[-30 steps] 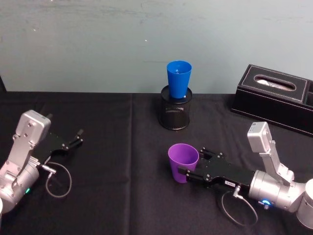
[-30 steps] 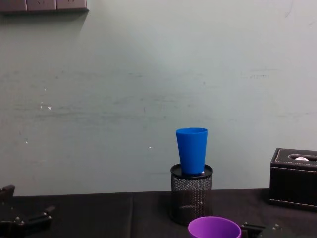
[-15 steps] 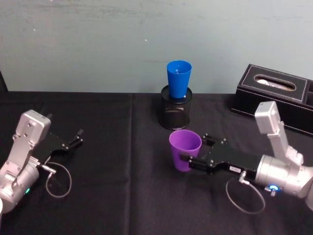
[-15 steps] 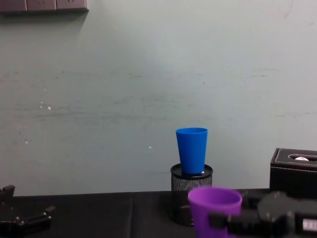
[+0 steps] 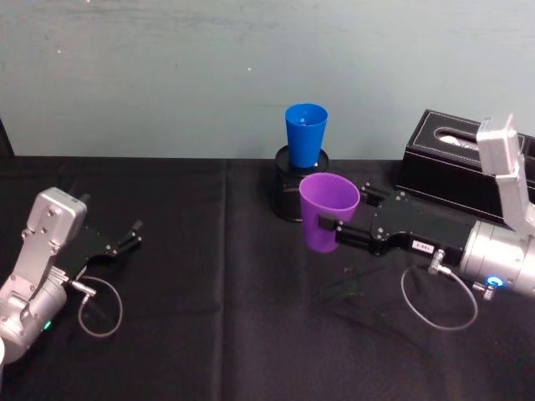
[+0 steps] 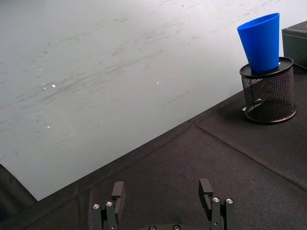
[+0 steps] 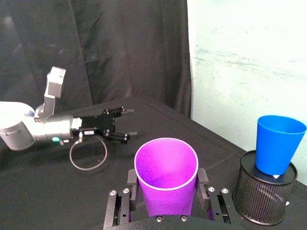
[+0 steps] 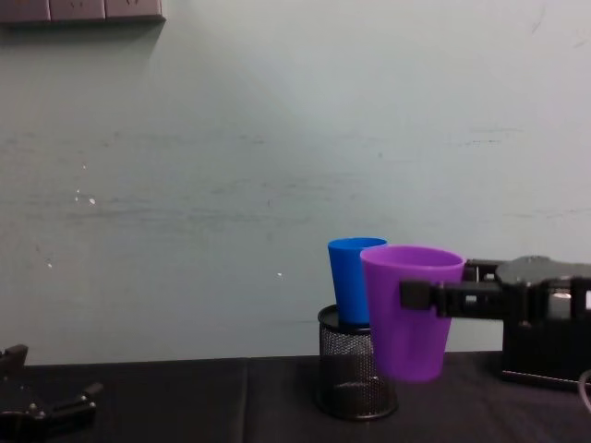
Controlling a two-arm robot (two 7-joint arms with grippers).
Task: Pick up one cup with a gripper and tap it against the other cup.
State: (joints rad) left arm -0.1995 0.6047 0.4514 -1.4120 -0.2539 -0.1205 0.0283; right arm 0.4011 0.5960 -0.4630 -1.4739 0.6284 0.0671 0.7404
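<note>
purple cup (image 5: pixel 328 209) aloft by mesh pot (image 5: pixel 286 199)

right gripper (image 5: pixel 333 224) pinches the cup upright, just in front of the pot, off the table (image 5: pixel 209 292). blue cup (image 5: pixel 305 134) stands on the pot. left gripper (image 5: pixel 134 234), fingers (image 6: pixel 205 188) spread, rests far left of it.

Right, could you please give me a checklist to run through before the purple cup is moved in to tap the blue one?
1. Grip: right gripper shut on the purple cup, a finger on each side, cup upright: ok.
2. Lift: purple cup hangs clear of the table: ok.
3. Target: blue cup sits mouth up on the mesh pot: ok.
4. Gap: the cups stand apart in the right wrist view, tap not yet made: ok.
5. Path: left gripper open, parked at the table's left, away from both cups: ok.
6. Mesh pot steady enough to take a tap: cannot tell.
</note>
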